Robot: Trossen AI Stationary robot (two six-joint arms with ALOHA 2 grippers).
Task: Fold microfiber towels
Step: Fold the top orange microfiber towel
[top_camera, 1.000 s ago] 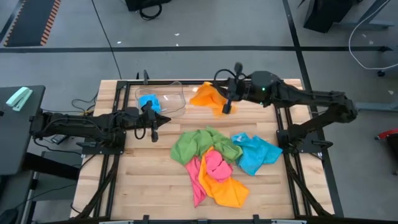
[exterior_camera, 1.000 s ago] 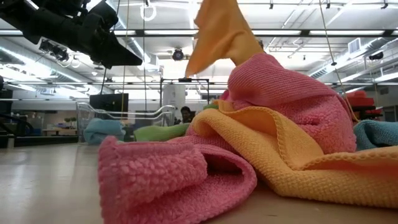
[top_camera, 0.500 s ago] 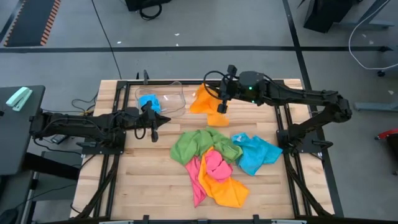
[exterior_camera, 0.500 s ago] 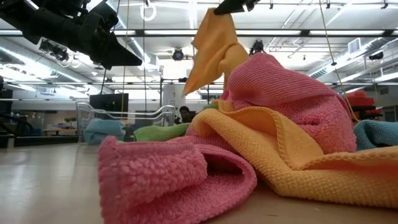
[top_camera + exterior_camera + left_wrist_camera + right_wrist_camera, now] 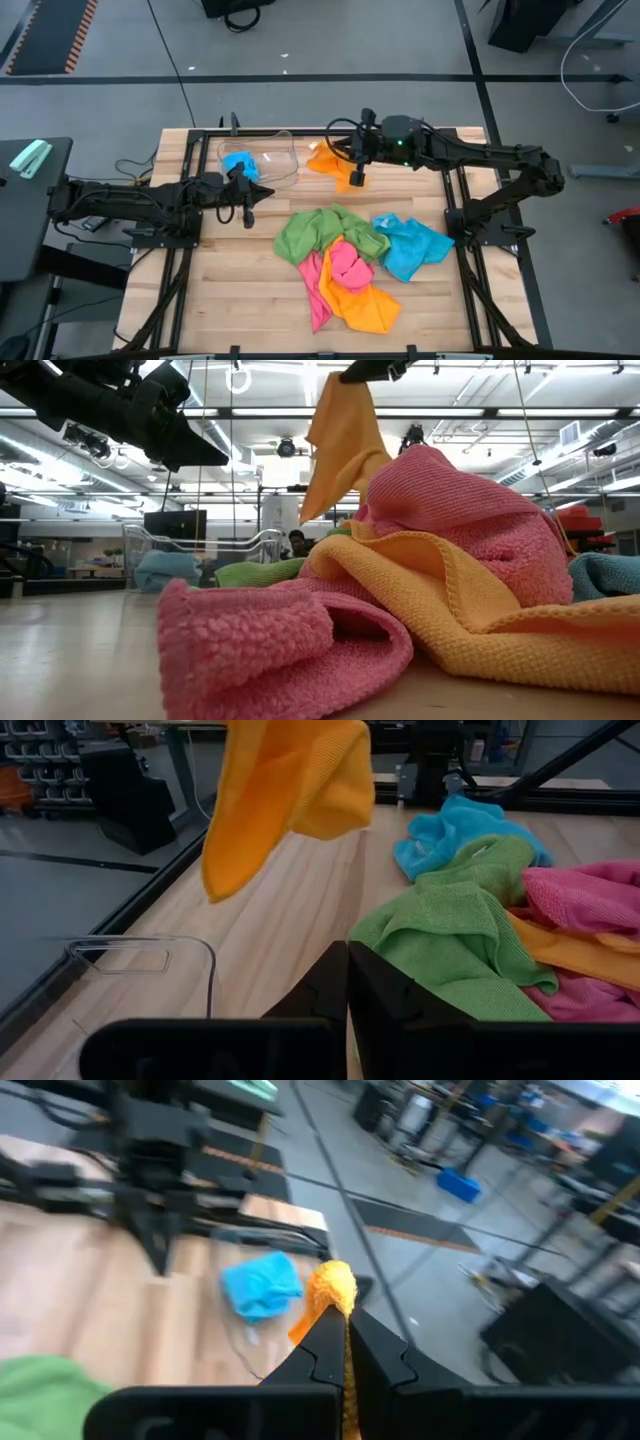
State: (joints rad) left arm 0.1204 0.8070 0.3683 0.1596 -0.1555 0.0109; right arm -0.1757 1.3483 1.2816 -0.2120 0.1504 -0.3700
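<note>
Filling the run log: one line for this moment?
right gripper: shut on orange towel, lifted | left gripper: shut, empty | towel pile: unfolded

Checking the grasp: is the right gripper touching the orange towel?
Touching. The right wrist view shows the right gripper shut on the orange towel, pinched between its fingers.
</note>
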